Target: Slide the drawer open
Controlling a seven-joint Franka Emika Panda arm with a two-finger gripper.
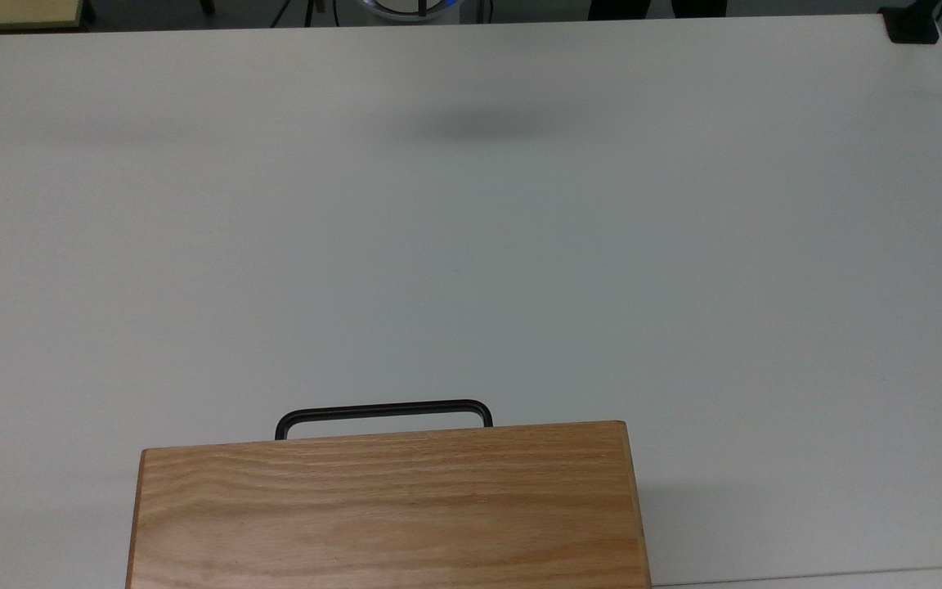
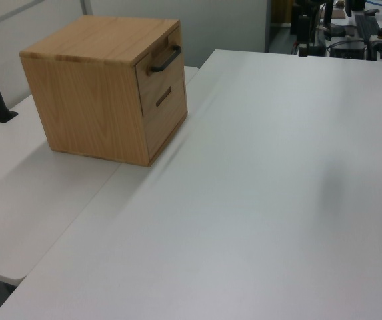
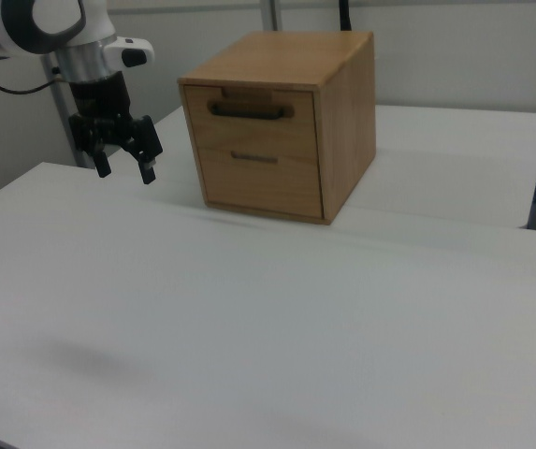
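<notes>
The wooden cabinet [image 3: 282, 122] sat on the white table [image 3: 249, 318], toward the back in the right view. The drawer [image 3: 253, 108] was the top one, and it looked pushed all the way in, its front level with the cabinet's face. Its black handle [image 3: 247, 111] ran across the front near the top. A second front with a small dark slot [image 3: 253, 157] sat just below it.

In the right view the gripper [image 3: 125, 169] hung in the air on the right view's left, well apart from the cabinet and not touching anything. Its two black fingers [image 3: 148, 159] were spread apart with nothing between them. The white arm [image 3: 57, 23] came down from the corner above it.

The top view looked straight down on the cabinet's grained top [image 1: 389, 507], with the handle [image 1: 383, 411] poking out past its edge. A soft grey shadow [image 1: 479, 124] lay on the table far from it.

The left view showed the cabinet's plain side [image 2: 84, 107] and the handle [image 2: 166, 60] from the side.

No writing or labels could be read anywhere
</notes>
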